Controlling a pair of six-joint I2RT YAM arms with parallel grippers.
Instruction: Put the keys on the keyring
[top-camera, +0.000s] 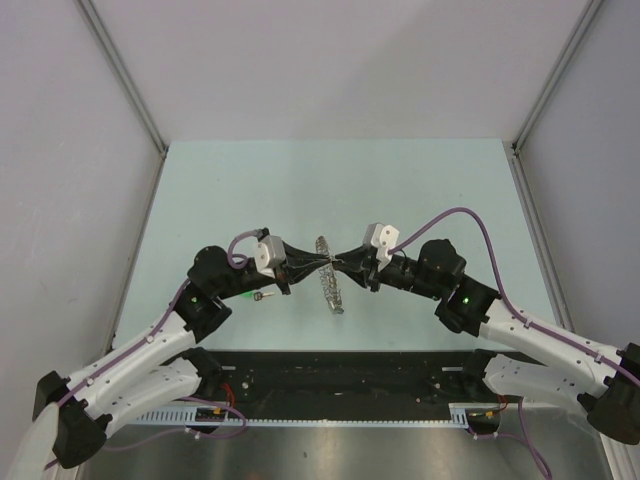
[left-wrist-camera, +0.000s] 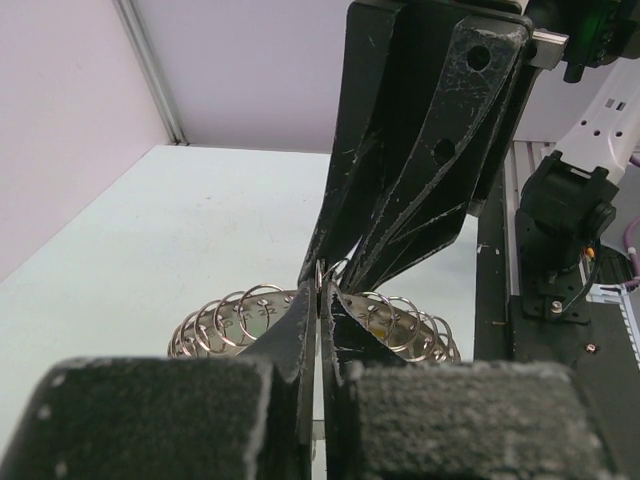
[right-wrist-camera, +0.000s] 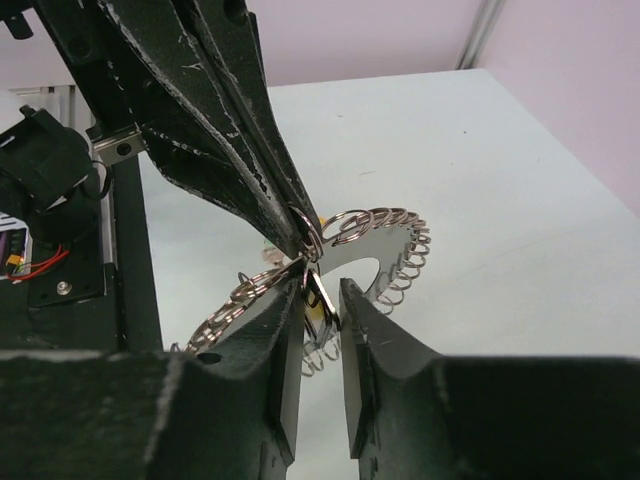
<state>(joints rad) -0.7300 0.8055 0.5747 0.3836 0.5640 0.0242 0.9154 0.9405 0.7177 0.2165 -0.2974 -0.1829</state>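
My left gripper (top-camera: 321, 262) (left-wrist-camera: 322, 290) is shut on a thin metal keyring (left-wrist-camera: 323, 272) (right-wrist-camera: 312, 233), held up over the table's middle. My right gripper (top-camera: 337, 264) (right-wrist-camera: 322, 282) meets it tip to tip. A small metal ring slants across the narrow gap between the right fingers. It touches both and sits just under the ring. Whether it is threaded on the ring I cannot tell. A key (top-camera: 258, 296), green-headed, lies on the table beside the left gripper.
A curved metal plate (top-camera: 331, 288) (left-wrist-camera: 240, 322) (right-wrist-camera: 395, 250) lined with several spare rings hangs in the air between the grippers. The black rail (top-camera: 330, 365) with the arm bases runs along the near edge. Grey walls close in the back and sides.
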